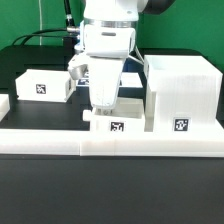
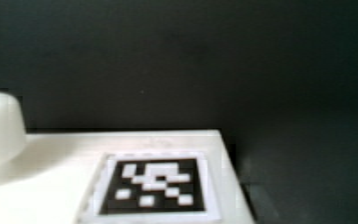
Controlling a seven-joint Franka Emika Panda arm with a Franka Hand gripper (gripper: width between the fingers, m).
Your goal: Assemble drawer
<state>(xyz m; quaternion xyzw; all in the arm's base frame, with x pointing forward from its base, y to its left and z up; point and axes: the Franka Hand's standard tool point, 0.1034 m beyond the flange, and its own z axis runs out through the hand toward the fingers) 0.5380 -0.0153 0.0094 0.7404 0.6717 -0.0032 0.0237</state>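
Your gripper point(image 1: 102, 103) hangs over the small drawer box point(image 1: 118, 123) beside the large shell point(image 1: 182, 92), grasp impossible to tell.

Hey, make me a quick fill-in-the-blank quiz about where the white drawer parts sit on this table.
1. The large hollow shell stands on the exterior view's ___ side.
2. The flat box lies on the exterior view's ___ side.
3. The tool hangs over the small box, and the table under the parts is ___ in colour.

Missing words: right; left; black.
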